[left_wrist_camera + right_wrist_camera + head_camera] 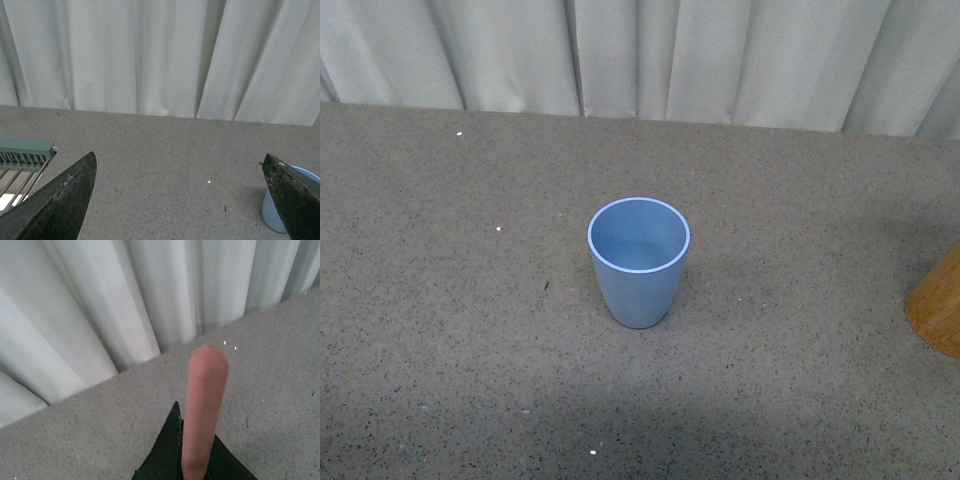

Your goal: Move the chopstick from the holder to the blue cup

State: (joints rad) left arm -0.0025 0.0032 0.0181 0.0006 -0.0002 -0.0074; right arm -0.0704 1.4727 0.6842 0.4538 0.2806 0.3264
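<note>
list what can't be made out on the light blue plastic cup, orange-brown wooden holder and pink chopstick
Orange-brown wooden holder: cut off by the front view's right edge; top and contents unseen.
Salmon-pink chopstick: blurred in the right wrist view; lower end hidden inside the right gripper, shut on it.
Light blue plastic cup: left wrist view, largely behind one finger of the open left gripper.

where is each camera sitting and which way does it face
Front: on the body, looking down at the blue cup and the holder; no arm shows.
Left wrist: behind the open left hand, facing curtain and blue cup.
Right wrist: behind the right hand gripping the chopstick, facing curtain.
Front and left wrist share the blue cup.
</note>
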